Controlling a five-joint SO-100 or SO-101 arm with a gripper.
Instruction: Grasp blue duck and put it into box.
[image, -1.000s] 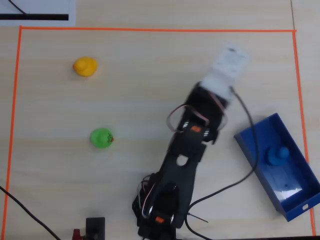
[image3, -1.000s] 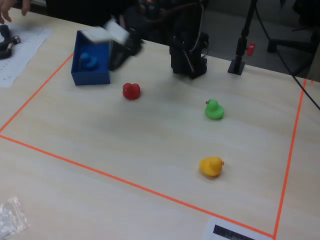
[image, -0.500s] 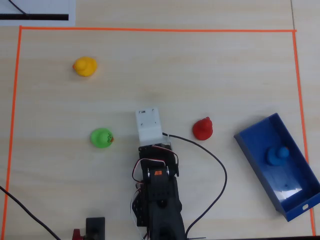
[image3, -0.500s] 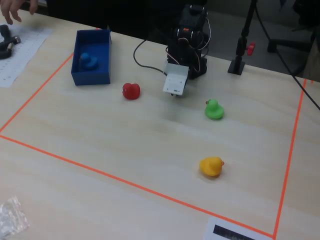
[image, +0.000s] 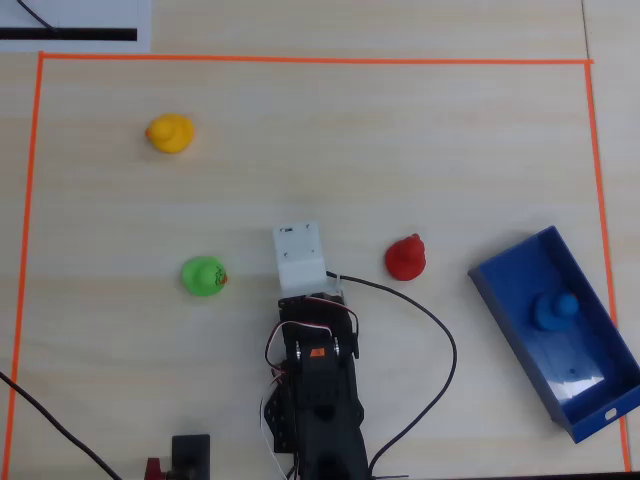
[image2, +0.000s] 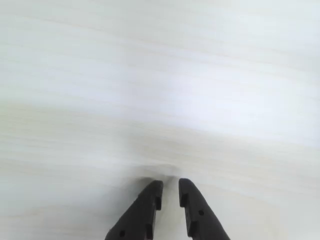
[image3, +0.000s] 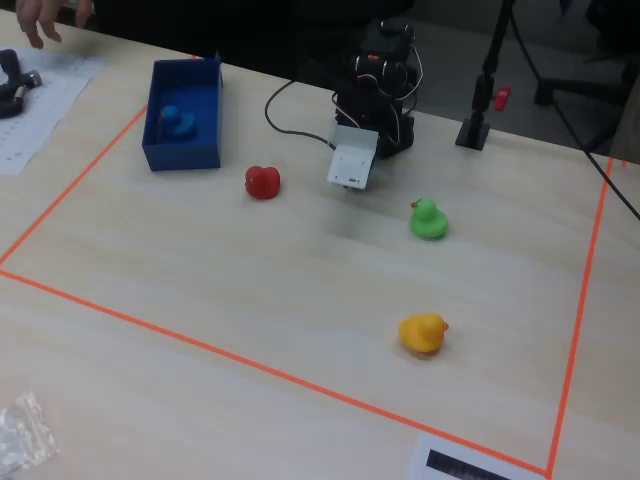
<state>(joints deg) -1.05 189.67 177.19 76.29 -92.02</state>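
The blue duck (image: 553, 311) sits inside the blue box (image: 515, 345) at the right of the overhead view. In the fixed view the duck (image3: 176, 122) and the box (image3: 180, 158) are at the far left. The arm (image: 318, 360) is folded back at the table's near edge, with its white wrist mount (image: 300, 255) between the green and red ducks. In the wrist view my gripper (image2: 170, 184) hovers over bare tabletop, its jaws drawn almost together with only a narrow gap and nothing between them. The gripper is far from the box.
A red duck (image: 405, 258) stands right of the wrist mount, a green duck (image: 203, 276) left of it, and a yellow duck (image: 169, 133) at the far left. Orange tape (image: 300, 60) frames the work area. A black cable (image: 440, 340) loops beside the arm.
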